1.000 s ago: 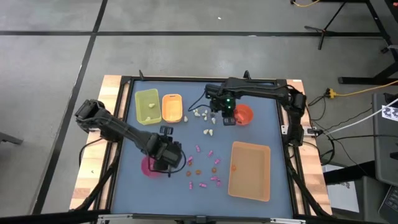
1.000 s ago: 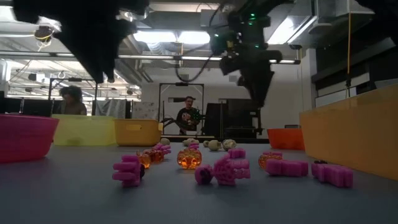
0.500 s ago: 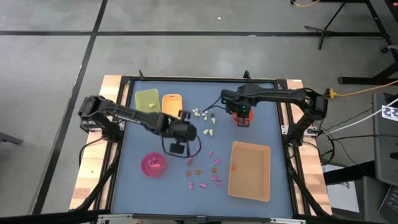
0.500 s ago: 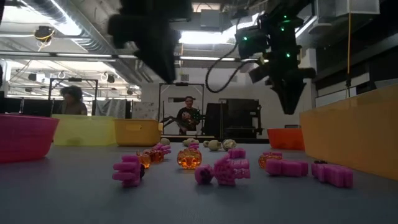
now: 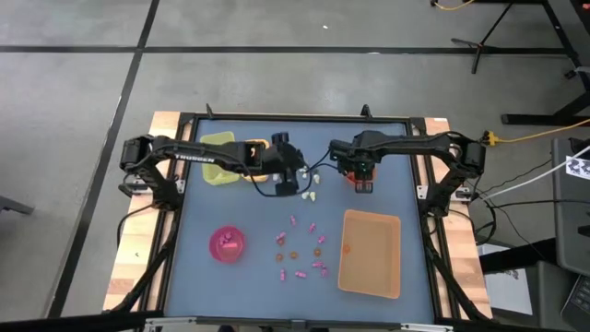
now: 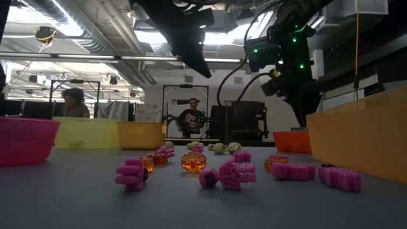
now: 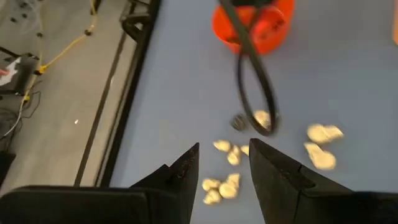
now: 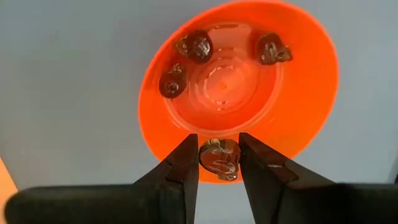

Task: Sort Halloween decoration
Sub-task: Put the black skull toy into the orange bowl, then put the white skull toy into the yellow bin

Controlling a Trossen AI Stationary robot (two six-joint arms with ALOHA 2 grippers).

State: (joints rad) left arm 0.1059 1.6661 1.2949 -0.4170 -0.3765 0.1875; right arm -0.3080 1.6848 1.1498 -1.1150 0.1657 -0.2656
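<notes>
The Halloween decoration is spread over the blue table. Cream trinkets (image 5: pixel 309 189) lie at the far middle, and pink and orange ones (image 5: pixel 300 254) lie nearer the front. My left gripper (image 7: pixel 224 149) hovers open above the cream trinkets (image 7: pixel 227 186), nothing between its fingers. My right gripper (image 8: pixel 219 140) hangs over the red bowl (image 8: pixel 155 106), shut on a dark grey trinket (image 8: pixel 219 158). Three dark trinkets (image 8: pixel 196 45) lie in that bowl's bottom. My right gripper pinches a dark grey trinket (image 8: pixel 219 155) between its two fingers, which come from above and point down. The trinket is lifted clear, above the red bowl's rim.
A pink bowl (image 5: pixel 227 243) with pink trinkets stands at the near left. Green (image 5: pixel 218 152) and orange (image 5: pixel 255 159) trays sit at the far left, partly under my left arm. A tan tray (image 5: pixel 371 252) lies at the near right. A black cable (image 7: pixel 252 81) loops above the table.
My left gripper has swung from over the pink bowl toward the table's far edge and now hangs above the cream trinkets, having turned as it went. My right gripper has carried the dark trinket a little toward the right edge and down, over the red bowl.
</notes>
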